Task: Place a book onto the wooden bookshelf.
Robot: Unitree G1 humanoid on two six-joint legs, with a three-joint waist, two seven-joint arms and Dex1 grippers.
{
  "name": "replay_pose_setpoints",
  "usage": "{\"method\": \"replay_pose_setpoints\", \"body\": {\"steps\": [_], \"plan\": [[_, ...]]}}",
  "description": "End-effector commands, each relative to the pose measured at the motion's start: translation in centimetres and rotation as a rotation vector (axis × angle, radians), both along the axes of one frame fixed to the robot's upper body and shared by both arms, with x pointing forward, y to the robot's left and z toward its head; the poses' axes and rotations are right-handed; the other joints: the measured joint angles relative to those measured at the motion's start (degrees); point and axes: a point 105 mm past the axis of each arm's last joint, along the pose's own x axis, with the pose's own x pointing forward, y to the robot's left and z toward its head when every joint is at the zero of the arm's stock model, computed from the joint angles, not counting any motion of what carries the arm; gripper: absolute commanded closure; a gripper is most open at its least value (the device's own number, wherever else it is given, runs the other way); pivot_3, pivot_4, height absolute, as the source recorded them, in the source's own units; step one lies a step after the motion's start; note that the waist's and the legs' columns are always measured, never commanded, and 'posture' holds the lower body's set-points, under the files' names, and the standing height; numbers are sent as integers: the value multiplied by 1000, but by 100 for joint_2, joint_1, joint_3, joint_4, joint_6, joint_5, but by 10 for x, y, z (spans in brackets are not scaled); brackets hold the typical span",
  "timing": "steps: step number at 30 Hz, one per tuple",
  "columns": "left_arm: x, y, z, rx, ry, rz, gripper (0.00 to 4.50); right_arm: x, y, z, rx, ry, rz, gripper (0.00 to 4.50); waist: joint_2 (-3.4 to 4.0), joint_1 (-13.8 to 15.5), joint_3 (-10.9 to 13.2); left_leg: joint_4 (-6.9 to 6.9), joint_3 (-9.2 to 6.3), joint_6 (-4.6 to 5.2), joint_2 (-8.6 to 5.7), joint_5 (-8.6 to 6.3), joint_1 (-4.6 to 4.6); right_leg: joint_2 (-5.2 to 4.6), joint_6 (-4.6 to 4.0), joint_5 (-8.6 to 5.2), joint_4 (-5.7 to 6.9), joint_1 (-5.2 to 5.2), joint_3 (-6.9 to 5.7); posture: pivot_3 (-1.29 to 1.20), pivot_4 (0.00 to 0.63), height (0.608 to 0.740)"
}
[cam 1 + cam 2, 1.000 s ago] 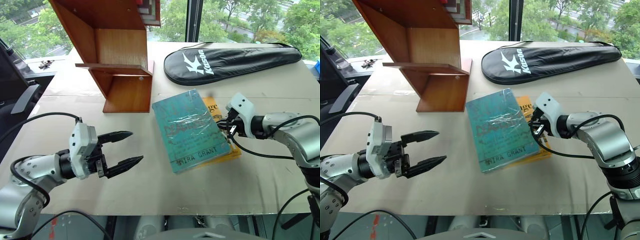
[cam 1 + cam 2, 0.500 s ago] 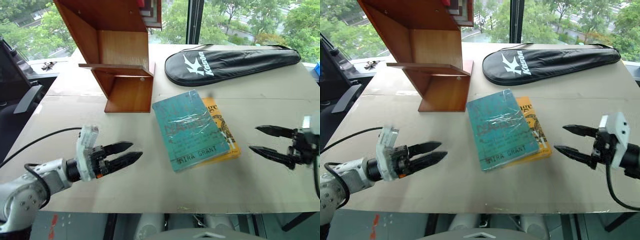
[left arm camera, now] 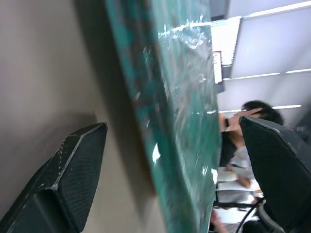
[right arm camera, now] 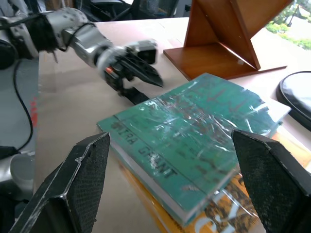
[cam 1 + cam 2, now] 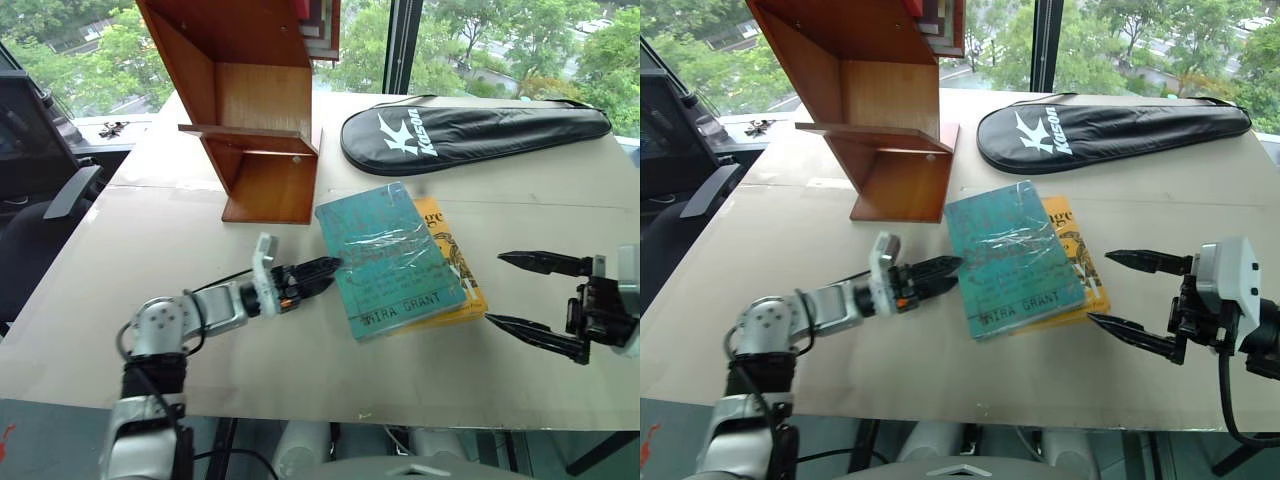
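The teal-green book point(image 5: 390, 255) lies flat mid-table on top of a yellow book point(image 5: 452, 272). The reddish-brown wooden bookshelf point(image 5: 258, 120) stands behind it to the left, with its horizontal board bare. My left gripper point(image 5: 322, 272) is open and turned on its side at the book's left edge. In the left wrist view its fingers point(image 3: 77, 165) stand apart with that edge of the book point(image 3: 180, 111) between them. To the right of both books and apart from them, my right gripper point(image 5: 497, 289) hangs open. It faces the book point(image 4: 194, 126) and the left gripper point(image 4: 141, 73).
A black racket bag point(image 5: 470, 130) lies at the back right. Several books point(image 5: 322, 15) stand on the shelf's top level. An office chair point(image 5: 60, 200) sits beyond the table's left side. The table's front edge point(image 5: 330, 412) runs close below both arms.
My right gripper opened and drew back to the right, away from the books. My left gripper rolled onto its side and moved forward and right to the teal book's left edge.
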Motion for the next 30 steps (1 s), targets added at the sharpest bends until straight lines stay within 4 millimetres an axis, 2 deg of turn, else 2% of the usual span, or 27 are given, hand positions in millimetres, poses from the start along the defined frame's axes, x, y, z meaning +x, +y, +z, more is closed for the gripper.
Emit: {"method": "replay_pose_setpoints", "body": {"steps": [1,3,4,5,7,9,12,14,17,20,24,27,29,30], "plan": [[-1,-22,-15,3,58,-54,0,-3,7,2,-6,-28,14,568,1,3,-2,1,1,0,-1,0,0,-1,0,0,0,0,0,0,150,740],[-2,-28,-16,-20,64,-80,0,-4,10,2,-1,-29,15,568,1,4,-3,1,0,-1,-3,1,-1,-2,0,0,-1,1,0,0,150,740],[-3,-29,-15,-31,64,-90,523,-4,12,2,1,-31,15,530,1,-4,-3,1,0,0,-3,0,-1,-2,0,0,-1,1,0,0,150,740],[-5,-30,-16,-37,65,-98,726,-4,12,3,4,-33,13,530,1,-20,-3,1,0,0,-3,0,-1,-2,0,0,-1,1,0,0,150,740],[-8,-30,-16,-42,64,-107,1579,-4,13,3,11,-36,10,530,1,-37,-3,0,-1,1,-2,-1,-2,-1,0,-1,-1,0,-1,0,150,740],[-10,-25,-16,-43,59,-106,2562,-3,16,4,27,-42,9,530,2,-40,-3,0,-1,2,-1,-1,-1,-2,0,-1,-1,0,0,0,150,740],[-14,-16,-3,-67,2,-90,3865,1,19,5,45,-48,7,530,1,-46,-3,0,-1,5,1,-3,-1,-3,0,-1,-2,-1,0,0,150,740],[-19,-8,7,-78,-43,-81,4448,4,18,4,58,-49,4,530,0,-54,-3,0,-3,5,1,-3,-2,-4,0,-1,-4,-1,-1,0,150,740],[-32,9,31,-47,-167,-71,4448,8,22,7,83,-56,19,530,-7,-59,1,-3,-2,-1,7,-1,-10,-4,0,-1,-3,-16,1,0,150,740],[-63,26,76,186,-504,-106,4448,19,15,9,108,-69,0,530,-25,-77,13,-5,-4,-5,9,0,-30,-5,-2,-1,2,-39,0,0,150,740],[-80,33,132,604,-1055,-150,4448,36,-1,19,162,-111,-78,530,-11,-19,15,-19,2,-16,7,4,-37,-18,-25,-12,-15,-49,1,0,150,740],[-71,35,184,755,-1339,-94,4448,48,-12,30,219,-145,-114,530,14,66,17,-33,12,-12,-15,4,-30,-40,-29,-14,-30,-39,2,0,150,740],[-65,37,207,821,-1441,-72,4448,53,-13,31,227,-147,-115,530,14,77,17,-33,9,-10,-15,5,-37,-35,-29,-13,-32,-42,-3,0,150,740],[-62,37,223,922,-1536,-67,4448,56,-13,29,224,-142,-109,530,9,79,19,-33,10,-9,-15,5,-34,-32,-28,-13,-31,-41,-2,0,150,740]]}}
